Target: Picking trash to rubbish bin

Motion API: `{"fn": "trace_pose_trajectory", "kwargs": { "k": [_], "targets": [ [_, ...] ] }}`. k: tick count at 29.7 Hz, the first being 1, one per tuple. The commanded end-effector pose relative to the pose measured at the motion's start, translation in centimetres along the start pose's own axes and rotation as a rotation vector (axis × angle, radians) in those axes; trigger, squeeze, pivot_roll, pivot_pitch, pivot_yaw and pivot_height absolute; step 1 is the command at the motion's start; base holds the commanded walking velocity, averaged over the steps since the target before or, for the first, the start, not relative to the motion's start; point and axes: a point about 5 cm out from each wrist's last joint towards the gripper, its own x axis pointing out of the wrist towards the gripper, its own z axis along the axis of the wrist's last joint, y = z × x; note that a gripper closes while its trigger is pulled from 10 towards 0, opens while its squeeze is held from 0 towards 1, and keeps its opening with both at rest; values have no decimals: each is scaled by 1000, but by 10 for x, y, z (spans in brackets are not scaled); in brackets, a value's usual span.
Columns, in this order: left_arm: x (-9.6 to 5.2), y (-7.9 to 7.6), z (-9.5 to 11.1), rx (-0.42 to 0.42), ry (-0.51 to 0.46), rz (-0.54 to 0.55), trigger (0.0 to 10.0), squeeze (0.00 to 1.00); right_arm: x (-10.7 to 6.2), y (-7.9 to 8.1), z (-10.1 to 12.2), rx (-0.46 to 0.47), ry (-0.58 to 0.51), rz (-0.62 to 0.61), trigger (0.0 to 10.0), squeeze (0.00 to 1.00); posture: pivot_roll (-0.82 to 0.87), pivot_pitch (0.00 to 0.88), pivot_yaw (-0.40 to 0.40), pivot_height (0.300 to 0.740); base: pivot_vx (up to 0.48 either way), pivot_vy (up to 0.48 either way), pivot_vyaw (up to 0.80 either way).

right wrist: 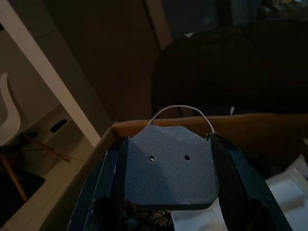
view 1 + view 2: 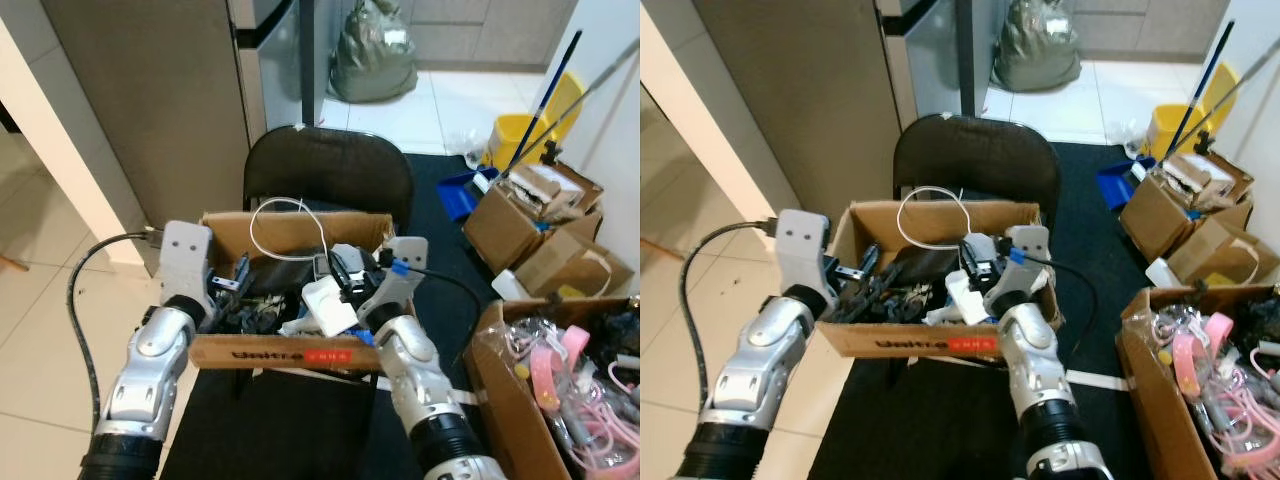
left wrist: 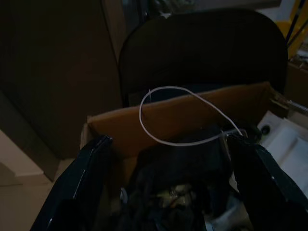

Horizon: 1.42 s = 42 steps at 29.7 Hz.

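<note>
Cardboard box of clutter sits on a black chair right in front of you, red-and-black print on its near wall. Contents: black tangled parts on the left half, crumpled white paper right of centre, a white cable loop arching over the back wall.

Right hand is over the box's right half, closed on a flat dark grey plate with two small holes; both fingers press against the plate's edges, and it sits upright between them. In the head views you see that same hand just above the white paper.

Left hand hangs over the left half of the box, fingers spread wide apart, nothing between them, black parts directly below.

Outward from the box: black mat under the chair, tiled floor on your left, a tall grey cabinet panel behind. On your right, an open box of pink and white items, further back more cardboard boxes, a yellow mop bucket with a blue-handled mop, and a blue dustpan. A tied grey bag sits on the floor at the far end.
</note>
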Motion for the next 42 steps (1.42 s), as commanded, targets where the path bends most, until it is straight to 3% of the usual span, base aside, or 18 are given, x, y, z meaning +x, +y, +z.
{"fn": "trace_pose_trajectory", "kwargs": {
  "k": [1, 8, 10, 28, 42],
  "targets": [
    [-4, 6, -6, 1, 22, 23, 10000, 0, 1, 11, -5, 24, 28, 49, 10000, 0, 48, 111, 53, 740, 296, 0, 0],
    [-4, 6, -6, 0, 20, 28, 10000, 0, 3, 15, -7, 2, 51, 80, 10000, 0, 50, 109, 49, 740, 291, 0, 611],
    [-4, 6, -6, 0, 20, 30, 10000, 0, 3, 15, -8, 35, 53, 80, 10000, 0, 51, 108, 48, 740, 287, 0, 0],
    [-5, 7, -6, -2, 17, 35, 10000, 0, 3, 19, -10, 29, 77, 126, 10000, 0, 54, 110, 43, 740, 282, 0, 0],
    [-7, 9, -6, 2, 17, 37, 10000, 0, 2, 22, -11, -1, 93, 181, 10000, 0, 55, 115, 34, 740, 0, 0, 0]
  ]
}}
